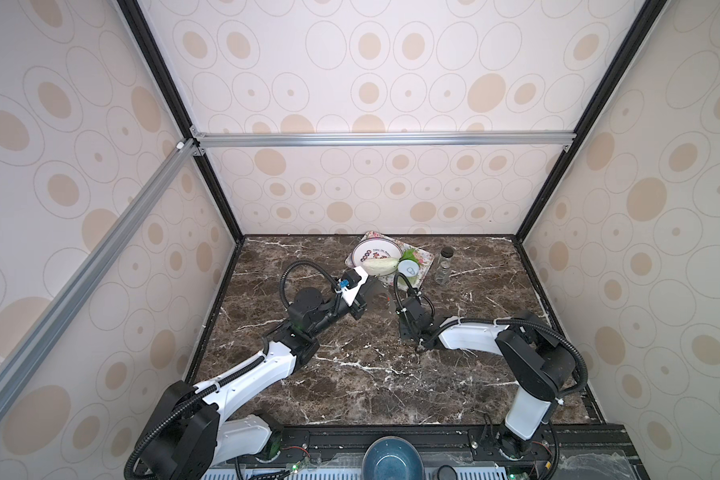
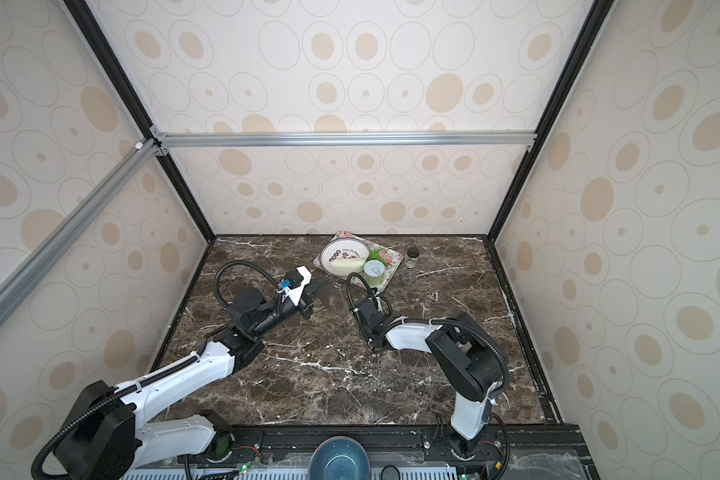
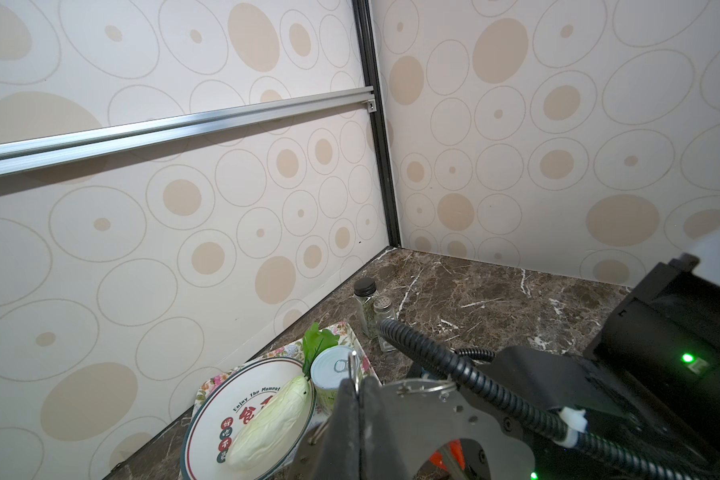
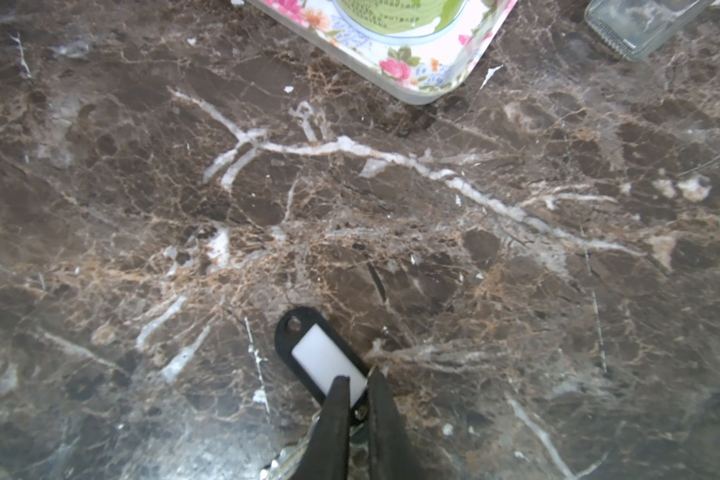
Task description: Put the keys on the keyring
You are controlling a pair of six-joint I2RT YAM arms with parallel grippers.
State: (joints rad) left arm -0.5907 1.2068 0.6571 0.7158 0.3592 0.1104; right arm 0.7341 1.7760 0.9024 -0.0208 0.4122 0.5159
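Note:
The keyring (image 3: pixel 429 419), a flat grey metal plate with small holes along its rim, is held on edge above the table by my left gripper (image 3: pixel 357 384), which is shut on its rim. In both top views it shows as a grey plate (image 1: pixel 377 291) (image 2: pixel 329 297) just ahead of that gripper (image 1: pixel 368 291). A red tag (image 3: pixel 454 451) (image 1: pixel 388 298) shows through its central hole. The key with the black tag and white label (image 4: pixel 321 355) lies at the marble. My right gripper (image 4: pixel 359 376) is closed narrowly on the tag's near end. That arm's wrist (image 1: pixel 412 316) hides its fingertips from above.
At the back stands a floral tray (image 1: pixel 422 266) carrying a white plate (image 1: pixel 368 251), a pale cabbage (image 1: pixel 379 266) and a tin can (image 1: pixel 408 268). A black-capped glass jar (image 1: pixel 444 266) stands to its right. A blue bowl (image 1: pixel 391 459) sits at the front edge.

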